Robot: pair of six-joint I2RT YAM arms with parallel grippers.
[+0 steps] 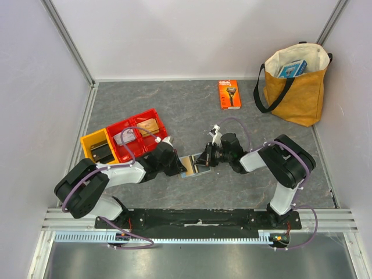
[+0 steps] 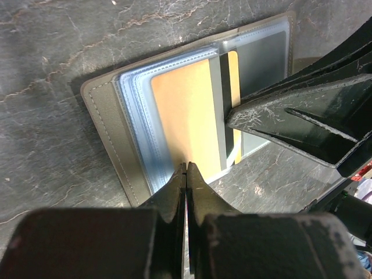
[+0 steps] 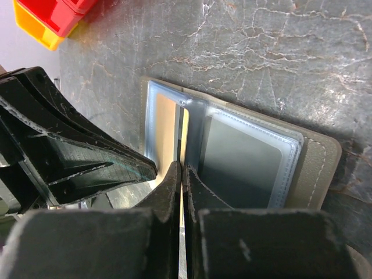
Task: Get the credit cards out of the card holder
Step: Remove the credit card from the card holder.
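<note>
The card holder (image 1: 195, 164) lies open on the dark table between both grippers, grey cover (image 2: 107, 133) down and clear blue-edged sleeves up. A tan-orange credit card (image 2: 186, 110) sits in the sleeve on my left gripper's side. A blackish card (image 3: 238, 163) fills the other sleeve. My left gripper (image 2: 186, 167) is shut with its tips on the near edge of the tan card's sleeve. My right gripper (image 3: 183, 167) is shut at the fold, where a thin yellow-orange card edge (image 3: 185, 131) runs into its tips. Whether it pinches the bare card or its sleeve is hidden.
Red bin (image 1: 139, 136) and yellow bin (image 1: 99, 148) stand just behind my left arm, holding small items. An orange razor package (image 1: 229, 94) lies at the back. A mustard tote bag (image 1: 296, 87) with a blue box stands at the back right. Walls close three sides.
</note>
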